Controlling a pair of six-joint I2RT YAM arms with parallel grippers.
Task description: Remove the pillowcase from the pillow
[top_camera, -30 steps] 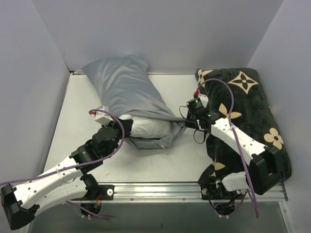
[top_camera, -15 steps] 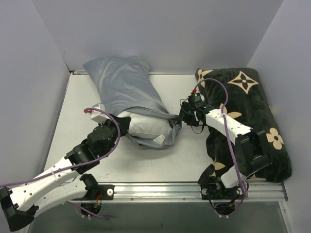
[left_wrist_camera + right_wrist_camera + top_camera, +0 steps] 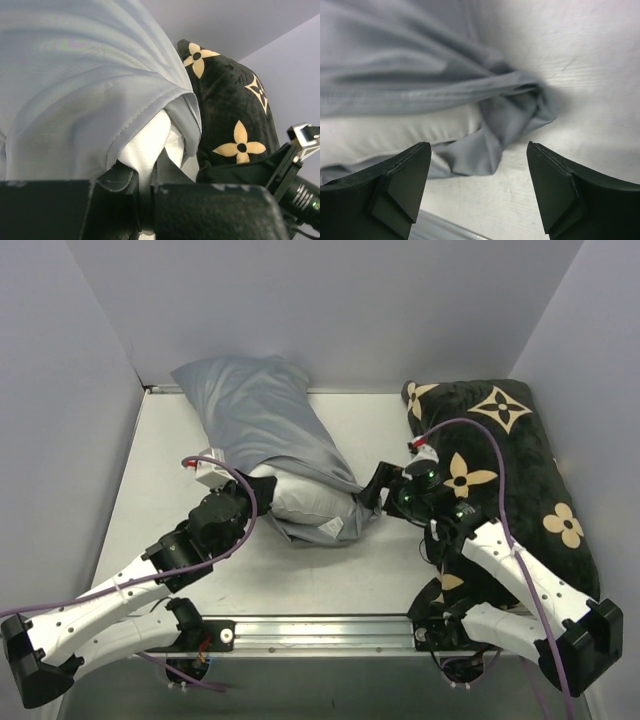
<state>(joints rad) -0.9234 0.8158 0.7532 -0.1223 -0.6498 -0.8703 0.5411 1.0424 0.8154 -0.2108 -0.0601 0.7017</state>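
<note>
The grey-blue pillowcase (image 3: 255, 425) lies slanted across the table's left half, its open end bunched at the near right (image 3: 512, 112). The white pillow (image 3: 300, 498) shows out of that opening. My left gripper (image 3: 252, 502) is shut on a fold of the white pillow (image 3: 150, 145) at the opening, under the pillowcase hem (image 3: 80, 105). My right gripper (image 3: 370, 492) stands open just right of the bunched cloth. In the right wrist view its fingers (image 3: 402, 182) straddle the cloth's near corner from above, the right gripper (image 3: 479, 187) holding nothing.
A black cushion (image 3: 510, 470) with tan flower motifs lies along the table's right side, partly under my right arm. Grey walls enclose the table (image 3: 330, 580) on three sides. A metal rail (image 3: 330, 630) runs along the near edge.
My right gripper has opened and let go of the pillowcase's bunched end, and its arm has swung toward the near right. The left gripper stays shut on the pillow.
</note>
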